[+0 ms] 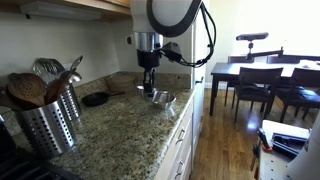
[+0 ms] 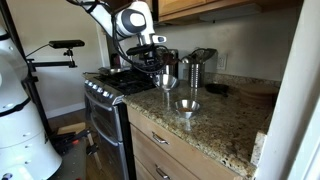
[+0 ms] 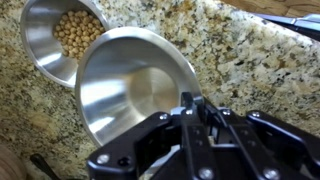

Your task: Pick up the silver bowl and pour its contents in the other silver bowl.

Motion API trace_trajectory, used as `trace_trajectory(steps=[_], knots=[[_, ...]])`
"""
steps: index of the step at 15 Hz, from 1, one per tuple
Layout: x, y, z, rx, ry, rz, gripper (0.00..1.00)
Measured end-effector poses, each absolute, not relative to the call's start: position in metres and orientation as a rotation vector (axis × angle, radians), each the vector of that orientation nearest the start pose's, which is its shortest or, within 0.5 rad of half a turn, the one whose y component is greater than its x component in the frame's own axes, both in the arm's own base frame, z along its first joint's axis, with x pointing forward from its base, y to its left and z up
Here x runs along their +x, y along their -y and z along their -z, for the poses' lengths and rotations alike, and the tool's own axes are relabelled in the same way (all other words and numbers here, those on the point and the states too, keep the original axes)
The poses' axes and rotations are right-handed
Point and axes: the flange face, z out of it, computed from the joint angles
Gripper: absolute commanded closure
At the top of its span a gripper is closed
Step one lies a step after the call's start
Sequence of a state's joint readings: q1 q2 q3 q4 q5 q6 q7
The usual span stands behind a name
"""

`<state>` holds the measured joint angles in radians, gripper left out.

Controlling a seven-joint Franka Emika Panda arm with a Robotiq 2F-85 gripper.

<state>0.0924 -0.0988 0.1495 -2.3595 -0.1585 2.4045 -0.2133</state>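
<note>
Levelling is advised before the empty bowl (image 3: 125, 85), rim-pinched by the closed claw (image 3: 190, 108), is set near the counter's (image 3: 250, 60) front edge.

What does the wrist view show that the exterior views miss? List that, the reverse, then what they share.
Wrist only: pale round beans inside the other silver bowl, and the empty inside of the silver bowl gripped by the claw. Exterior only: the utensil holder, dining table, stove. Shared: both bowls, the claw, the granite counter.
</note>
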Motion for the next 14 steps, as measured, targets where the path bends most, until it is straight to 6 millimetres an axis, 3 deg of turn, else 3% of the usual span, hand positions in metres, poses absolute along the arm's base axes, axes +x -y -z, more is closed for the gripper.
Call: trace_trajectory(steps=[8, 14], knots=[[0.474, -0.177, -0.356, -3.096, 1.077, 0.173, 0.93], [0.479, -0.187, -0.339, -3.139, 1.1, 0.149, 0.93]])
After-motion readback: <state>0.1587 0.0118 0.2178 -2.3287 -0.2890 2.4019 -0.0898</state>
